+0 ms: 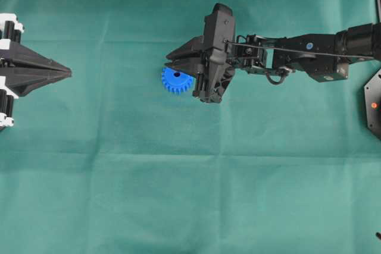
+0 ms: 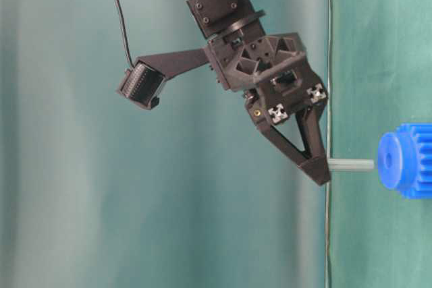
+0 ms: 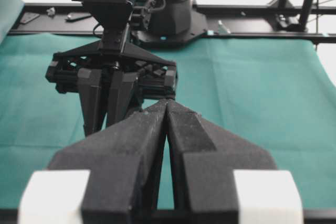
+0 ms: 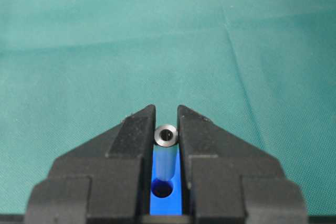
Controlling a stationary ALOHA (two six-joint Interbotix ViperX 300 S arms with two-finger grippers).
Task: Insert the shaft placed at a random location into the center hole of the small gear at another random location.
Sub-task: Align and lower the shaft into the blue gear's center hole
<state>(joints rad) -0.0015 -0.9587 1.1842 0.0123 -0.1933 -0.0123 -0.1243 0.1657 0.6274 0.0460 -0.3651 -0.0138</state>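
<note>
You will find the right pincer point(image 4: 167, 129) clamped on the shaft point(image 4: 167, 136), its two tips pressed against the pin's sides, directly above the small gear point(image 1: 177, 80) that lies on the green desk point(image 1: 190, 194). In the table-level view the shaft's free end points at the gear and stops just short of it, in line with the center hole point(image 4: 163, 189). The left pincer point(image 1: 66, 73) is held well above the desk, fully closed and holding nothing.

The small gear point(image 1: 175, 80), bright blue and toothed, lay flat. The shaft point(image 2: 351, 164) (a short silver-grey pin) stood above its center hole point(image 4: 163, 188), not yet inserted.
</note>
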